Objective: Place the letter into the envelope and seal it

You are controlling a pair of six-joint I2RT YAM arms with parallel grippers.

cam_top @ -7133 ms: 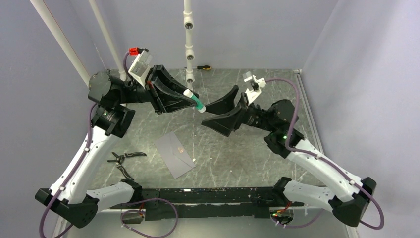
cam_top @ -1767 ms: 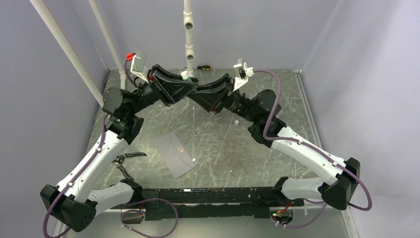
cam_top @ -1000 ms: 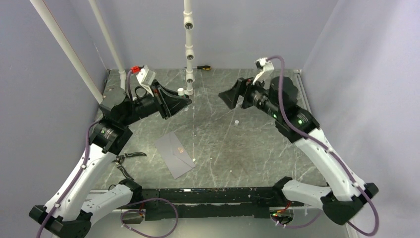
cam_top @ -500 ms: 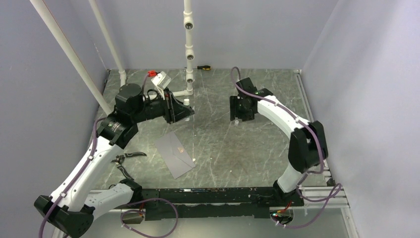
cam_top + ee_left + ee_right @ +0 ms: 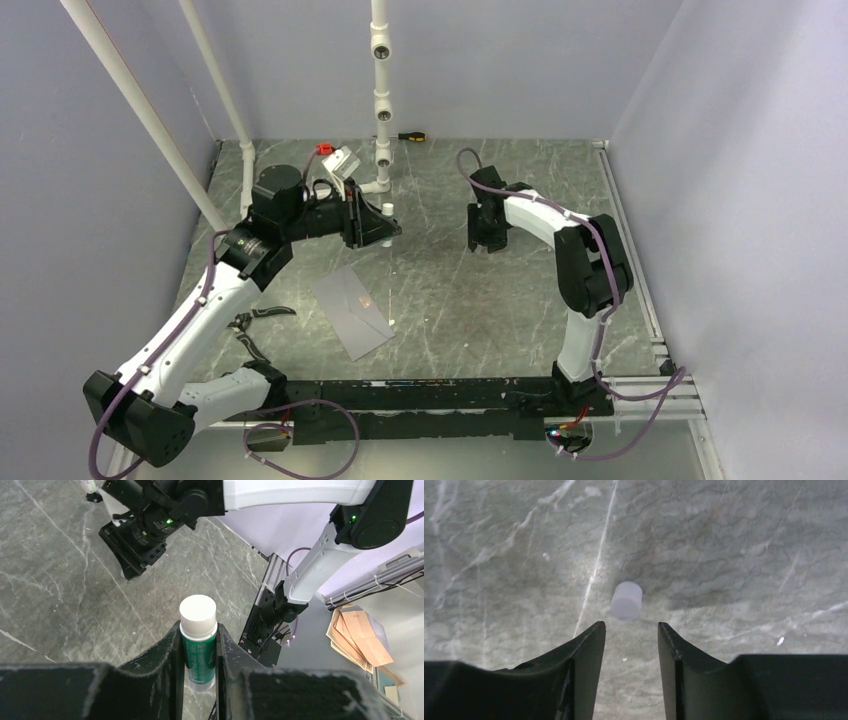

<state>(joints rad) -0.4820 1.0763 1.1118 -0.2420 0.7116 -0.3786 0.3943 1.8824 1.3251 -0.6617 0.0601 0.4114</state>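
Observation:
The grey envelope lies flat on the marble table, near the front and left of centre. The letter is out of view. My left gripper hovers behind the envelope, shut on a green glue stick whose white uncapped end points up. Farther right, my right gripper points straight down at the table. In the right wrist view its jaws stand open, and a small white cap lies just beyond the fingertips, not between them.
Black pliers lie left of the envelope. A screwdriver rests at the back edge beside a white pipe post. Two slanted white poles stand at the back left.
The right arm has swung down from mid-air to the table above the cap, and its jaws have narrowed. The left arm has moved lower, still holding the glue stick.

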